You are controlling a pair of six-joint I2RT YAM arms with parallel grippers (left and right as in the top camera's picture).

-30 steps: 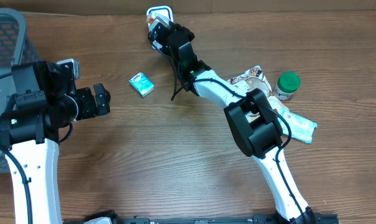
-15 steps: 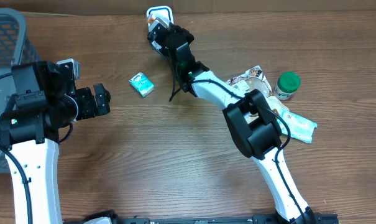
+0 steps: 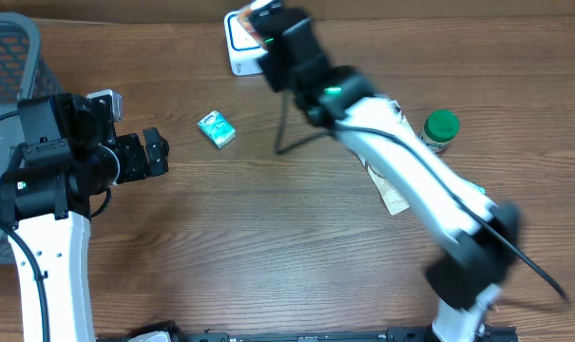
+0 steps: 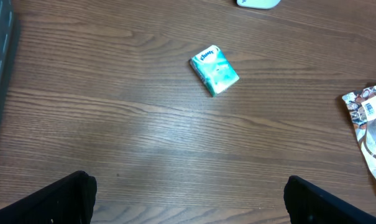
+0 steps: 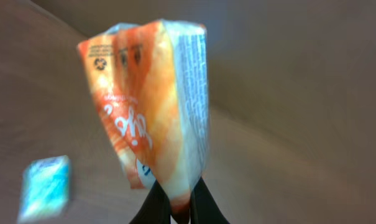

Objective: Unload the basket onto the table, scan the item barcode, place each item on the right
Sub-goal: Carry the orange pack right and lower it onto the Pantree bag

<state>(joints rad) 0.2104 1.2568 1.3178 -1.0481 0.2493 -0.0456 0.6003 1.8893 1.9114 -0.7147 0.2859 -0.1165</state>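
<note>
Overhead: right gripper, blurred, now raised higher over the white scanner; left gripper unmoved, jaws apart. Left wrist: teal tissue pack lying ahead. Right wrist: orange packet clamped upright between closed fingers.

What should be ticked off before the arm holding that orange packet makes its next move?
1. Right tool grips the orange packet: ok, it pinches the packet's lower edge.
2. Barcode turned towards the scanner: cannot tell, no barcode shows on the sides seen by the right wrist camera.
3. Packet close to the white device, probably the scanner: no, the arm's end is lifted well clear of it.
4. Left tool out of the way: ok, open, empty and off to the side.
5. Teal pack out of the way: ok, it lies on the table, apart from both arms.
</note>
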